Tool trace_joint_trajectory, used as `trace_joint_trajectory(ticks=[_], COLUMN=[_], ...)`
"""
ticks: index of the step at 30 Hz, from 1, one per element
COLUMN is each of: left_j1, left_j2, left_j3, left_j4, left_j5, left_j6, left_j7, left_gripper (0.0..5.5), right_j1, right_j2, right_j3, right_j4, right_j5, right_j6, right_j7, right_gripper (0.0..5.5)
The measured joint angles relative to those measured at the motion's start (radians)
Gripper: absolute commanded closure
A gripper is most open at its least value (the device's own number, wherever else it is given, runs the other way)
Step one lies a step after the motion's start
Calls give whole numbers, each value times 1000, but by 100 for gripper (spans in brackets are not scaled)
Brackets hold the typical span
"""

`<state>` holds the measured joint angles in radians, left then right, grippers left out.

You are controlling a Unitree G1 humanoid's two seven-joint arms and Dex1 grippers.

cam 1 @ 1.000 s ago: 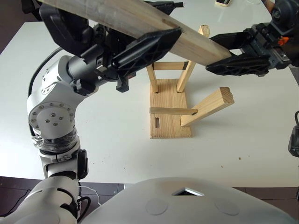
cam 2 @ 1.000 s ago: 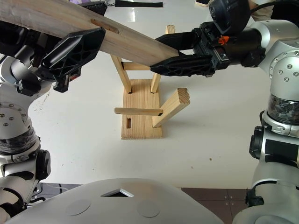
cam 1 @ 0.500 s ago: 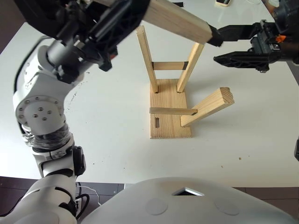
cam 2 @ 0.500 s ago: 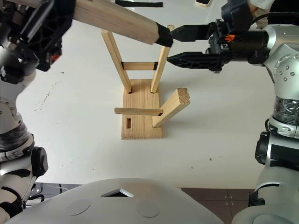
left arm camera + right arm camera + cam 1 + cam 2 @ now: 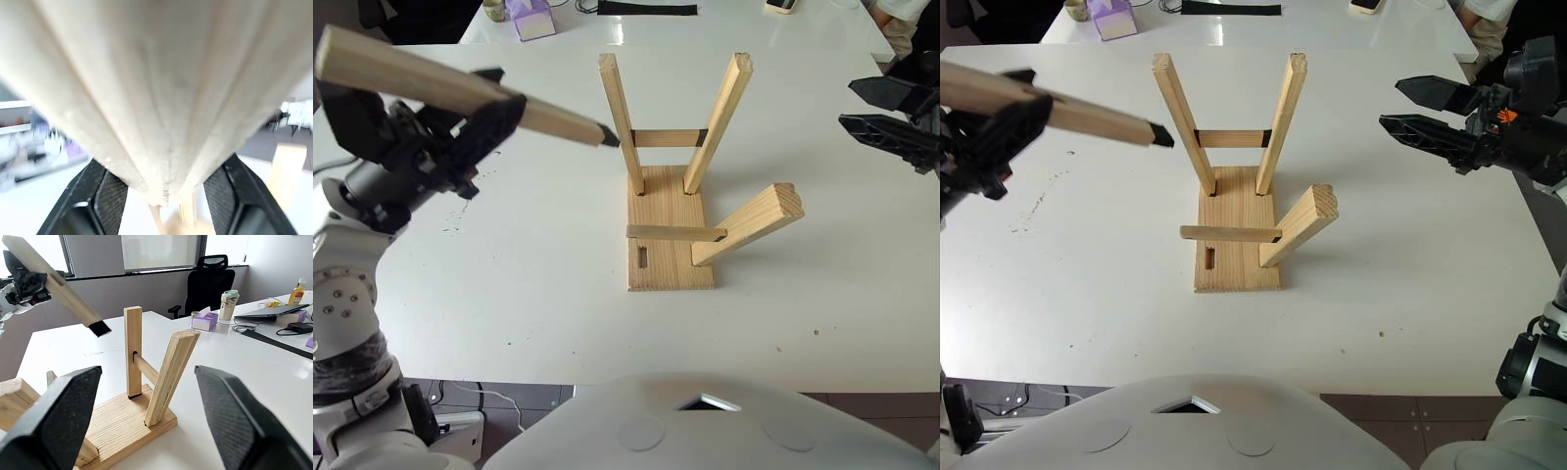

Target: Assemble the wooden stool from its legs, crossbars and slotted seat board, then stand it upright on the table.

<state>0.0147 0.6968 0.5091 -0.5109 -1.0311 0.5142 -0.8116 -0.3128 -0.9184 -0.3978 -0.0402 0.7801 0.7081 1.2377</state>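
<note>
- The left gripper (image 5: 480, 122) pinches a loose leg (image 5: 411, 76) between its jaws, held in the air over the table's (image 5: 538, 284) left side.
- That leg's dark tip points at the standing frame, near it but apart.
- The right gripper (image 5: 1393, 104) hangs at the far right, jaws spread with nothing between them.
- The seat board (image 5: 671, 272) lies flat mid-table.
- Two legs (image 5: 620, 122) stand in its far end, joined by a crossbar (image 5: 666, 138).
- A third leg (image 5: 749, 223) leans tilted at the board's right edge, a second crossbar (image 5: 675, 233) jutting from it over the board.
</note>
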Motion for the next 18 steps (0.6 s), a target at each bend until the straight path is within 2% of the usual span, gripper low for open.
trace_joint_trajectory(ticks=[9,18], left_j1=[177,224], left_j2=[17,-29], left_j3=[-64,-160], left_j4=[99,-9], left_j5=[201,190], left_j6=[-131,-151], left_j7=[-254,-272], left_gripper=[345,345], right_j1=[60,59], right_j2=[-3,-3], right_j3=[-28,13], right_j4=[-44,-67], right_j5=[4,3], right_j6=[0,0], right_j7=[-26,-35], right_gripper=[199,199])
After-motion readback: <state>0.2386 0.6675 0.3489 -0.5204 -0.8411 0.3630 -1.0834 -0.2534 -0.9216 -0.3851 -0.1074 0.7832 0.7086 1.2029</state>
